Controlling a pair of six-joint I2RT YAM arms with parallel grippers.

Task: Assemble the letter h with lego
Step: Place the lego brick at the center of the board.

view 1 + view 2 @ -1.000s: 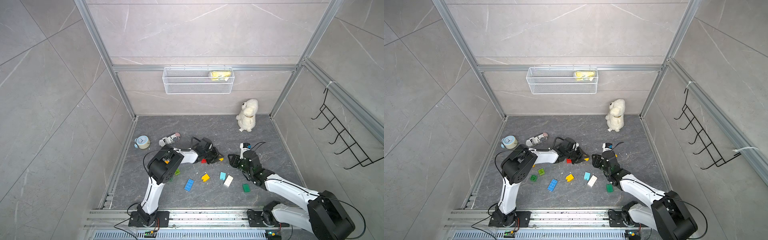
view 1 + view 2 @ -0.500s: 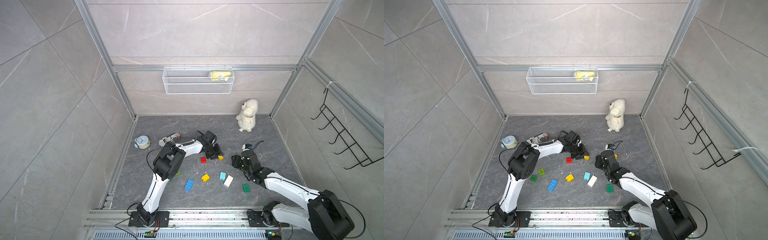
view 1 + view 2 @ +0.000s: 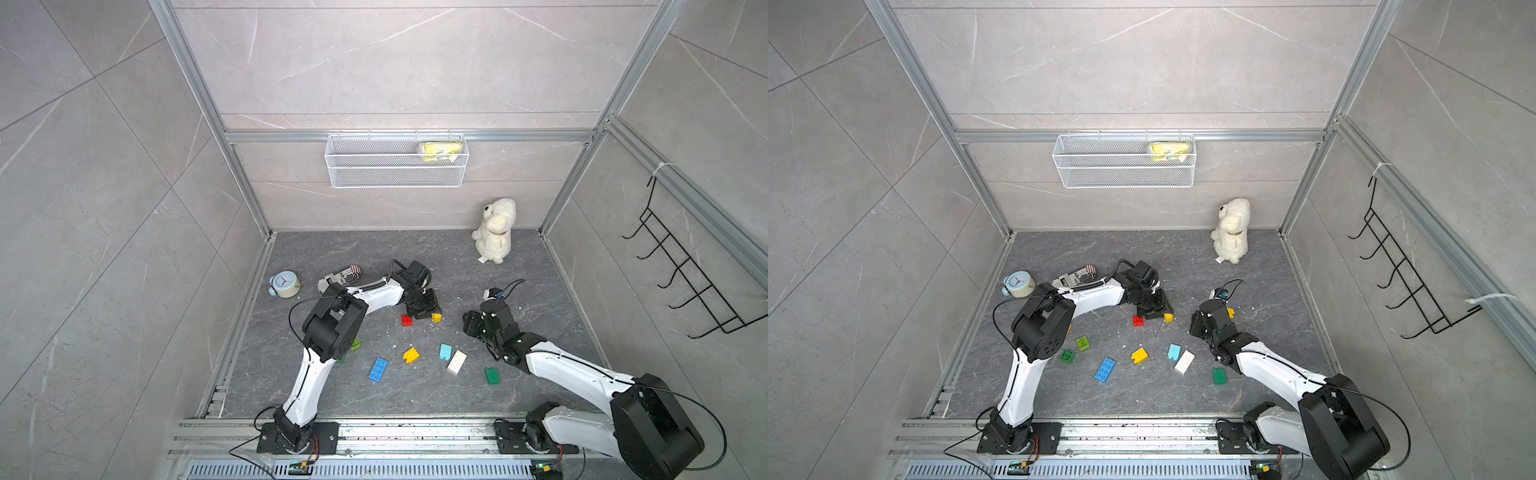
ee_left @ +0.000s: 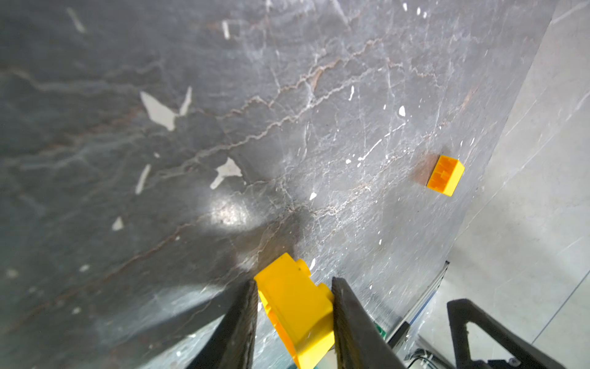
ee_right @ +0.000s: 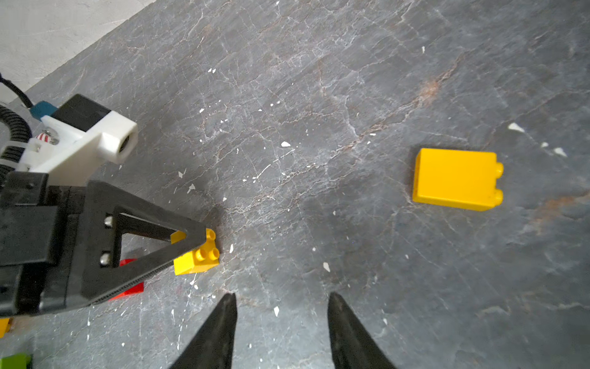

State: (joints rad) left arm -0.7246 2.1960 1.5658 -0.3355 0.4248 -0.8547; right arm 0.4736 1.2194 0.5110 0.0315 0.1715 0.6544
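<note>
My left gripper [image 4: 293, 281] is shut on a small yellow lego brick [image 4: 297, 310], which sits tilted between its fingers, low over the floor mid-table [image 3: 436, 318]. A red brick [image 3: 407, 320] lies just left of it. My right gripper [image 5: 281, 300] is open with only bare floor between its fingertips, and it faces the left gripper [image 5: 198, 236]. A larger yellow brick [image 5: 456, 179] lies on its side near the right wrist [image 3: 1230, 312]. Nearer the front lie yellow [image 3: 411, 355], light blue [image 3: 445, 351], white [image 3: 456, 362], green [image 3: 492, 375] and blue [image 3: 378, 369] bricks. Lime [image 3: 1082, 343] and green [image 3: 1066, 356] bricks sit by the left arm.
A white plush toy [image 3: 494, 230] stands at the back right. A small clock [image 3: 284, 284] and a printed can [image 3: 340, 277] lie at the back left. On the back wall hangs a wire basket [image 3: 397, 160], and a black hook rack [image 3: 685, 282] is on the right wall.
My left gripper has shifted a little, and its fingers are now wider apart on the small yellow brick. The right arm has hardly moved.
</note>
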